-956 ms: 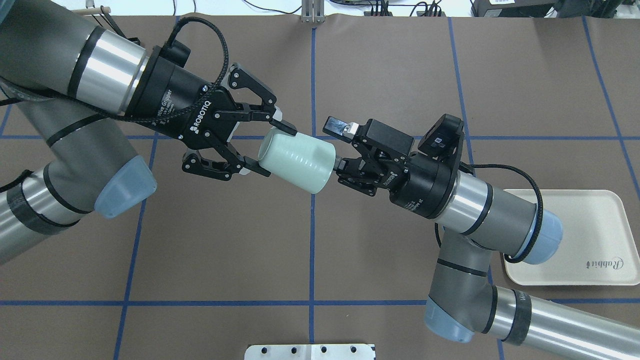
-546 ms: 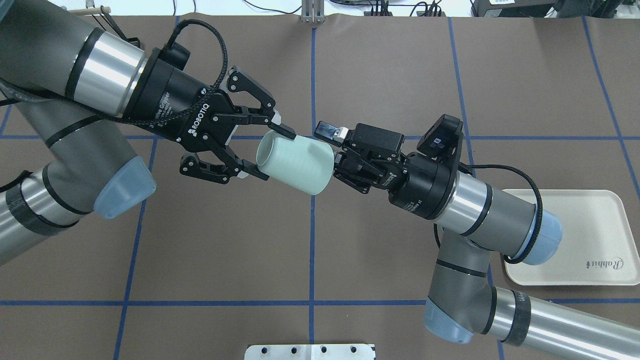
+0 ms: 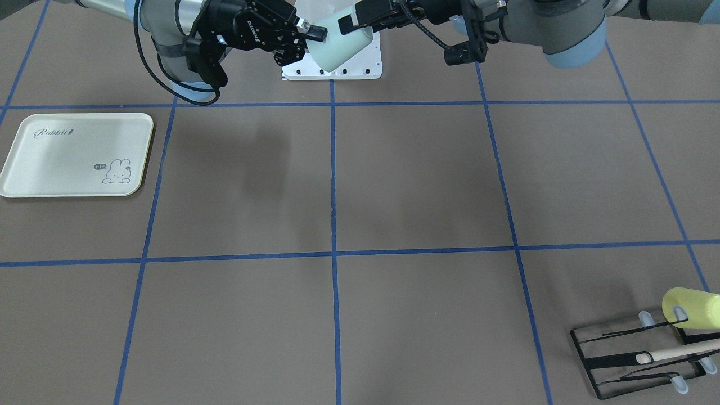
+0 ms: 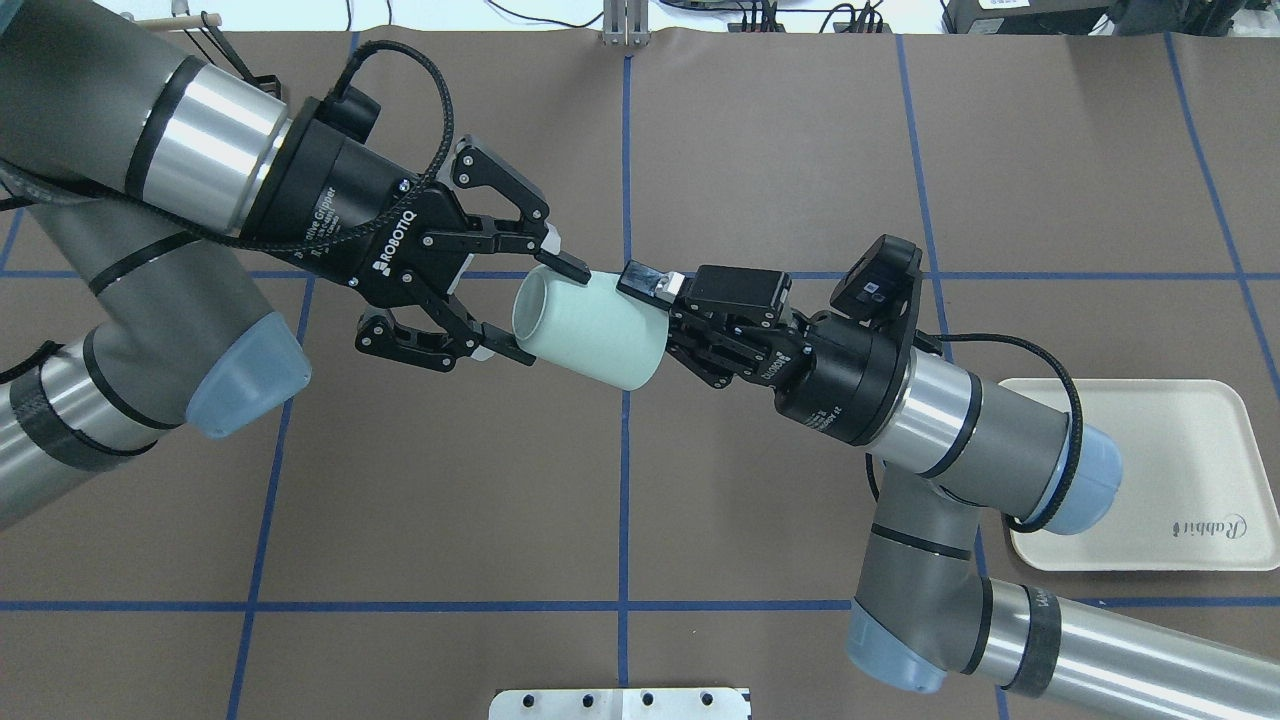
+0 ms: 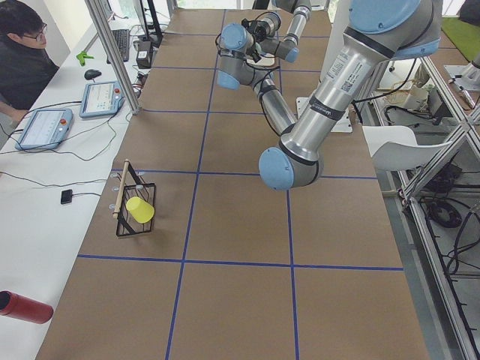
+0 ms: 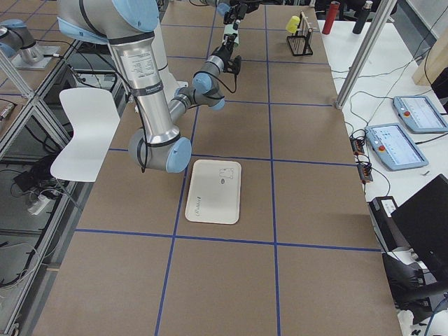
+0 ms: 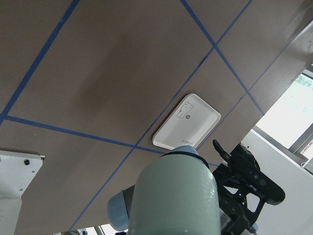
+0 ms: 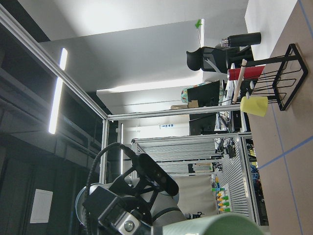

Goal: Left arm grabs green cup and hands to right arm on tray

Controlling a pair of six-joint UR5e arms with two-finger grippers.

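Between the two grippers, high over the table [image 4: 450, 500], the cup [image 4: 590, 325] lies on its side in mid-air, base toward the left gripper [image 4: 545, 310] and mouth toward the right gripper [image 4: 662, 322]. We read the left gripper as spread wide yet gripping. It has one fingertip on either side of the cup just by the base, so it carries the weight. The right gripper's jaws are at the mouth end. One finger lies along the cup's wall and its partner is hidden by the cup, so we cannot tell whether it is clamped. We judge the step in hand to be the transfer itself. To do it well, we would want the right gripper far enough along the wall that its pads sit past the rim, not on the corner where the tapered cup could squirt out. It should then hold the wall firmly before the left one lets go. The left should open fully and back straight away from the base, without dragging the cup. The tray [image 4: 1180, 450] lies on the table well behind the right gripper, past its wrist. After the release, the carry we expect is a pull back and down.
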